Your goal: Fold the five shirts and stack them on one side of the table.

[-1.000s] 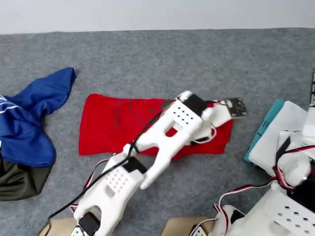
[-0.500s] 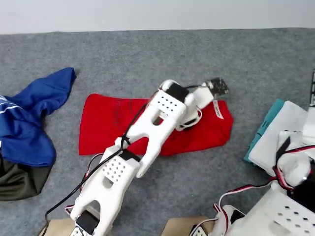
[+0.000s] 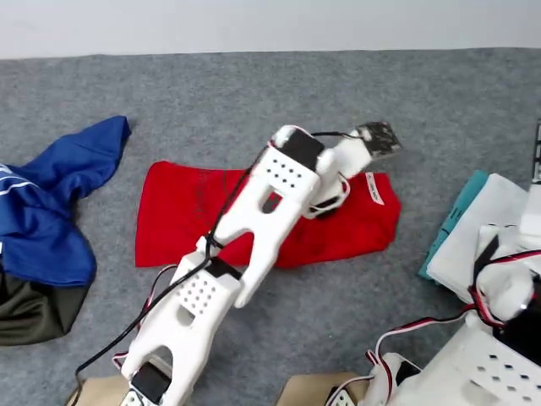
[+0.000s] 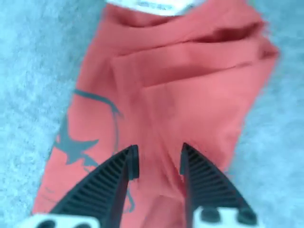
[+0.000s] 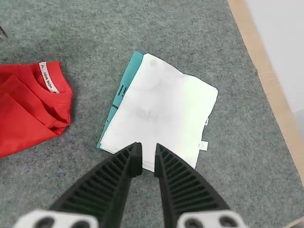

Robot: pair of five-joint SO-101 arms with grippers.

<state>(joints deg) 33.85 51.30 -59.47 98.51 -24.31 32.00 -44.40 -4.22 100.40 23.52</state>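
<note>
The red cotton shirt (image 3: 186, 211), partly folded into a long band, is lying at the centre of the grey felt-covered table (image 3: 254, 93). The left gripper (image 4: 158, 159) is being held spread and empty just above its layered right end. The right gripper (image 5: 145, 159), narrowly parted and empty, is being held over the folded white shirt (image 5: 161, 118) stacked on a folded teal shirt (image 5: 110, 124) at the right. If only the top layer is being pinched, the existing fold is likely to be pulled open, and dragged cloth may be bunched.
</note>
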